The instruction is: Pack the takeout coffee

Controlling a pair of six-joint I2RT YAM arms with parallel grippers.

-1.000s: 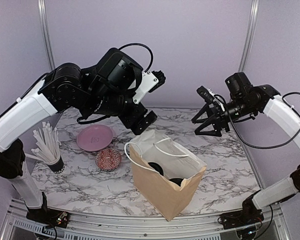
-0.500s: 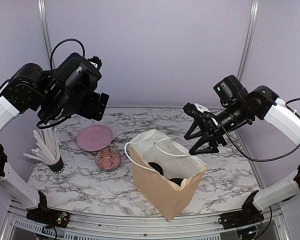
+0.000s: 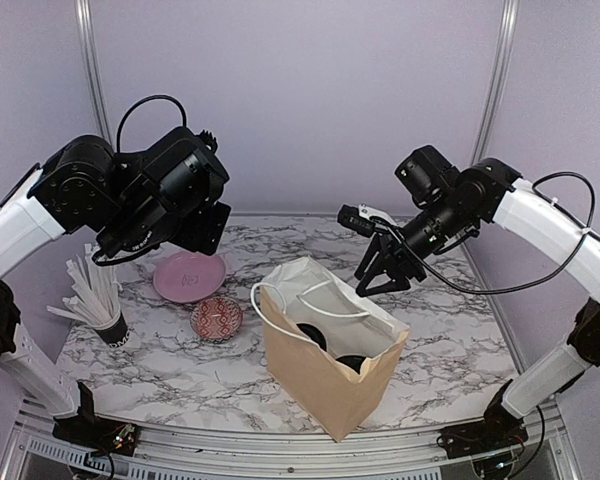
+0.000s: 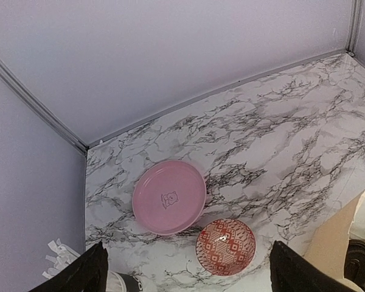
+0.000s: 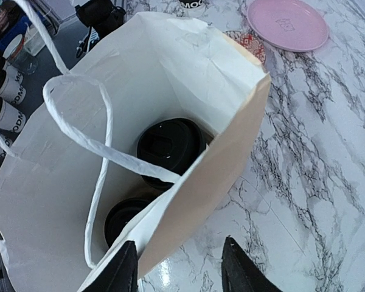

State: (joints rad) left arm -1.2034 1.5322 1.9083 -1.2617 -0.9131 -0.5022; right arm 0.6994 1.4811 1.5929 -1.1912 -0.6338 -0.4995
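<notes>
Two takeout coffee cups stand inside the open paper bag (image 5: 194, 55), only their black lids showing: one (image 5: 169, 146) near the middle of the bag's floor, the other (image 5: 123, 220) beside it, partly hidden by the bag's wall. The bag stands upright on the marble bench (image 3: 450, 330), its white cord handles drooping over the mouth. The right claw (image 5: 176, 271) hangs above the bag's rim, fingers partly spread and gripping nothing. The left claw (image 4: 185, 280) is raised over the bench's left side, spread wide and empty, above a pink plate (image 4: 169, 196) and a red patterned bowl (image 4: 225, 246).
</notes>
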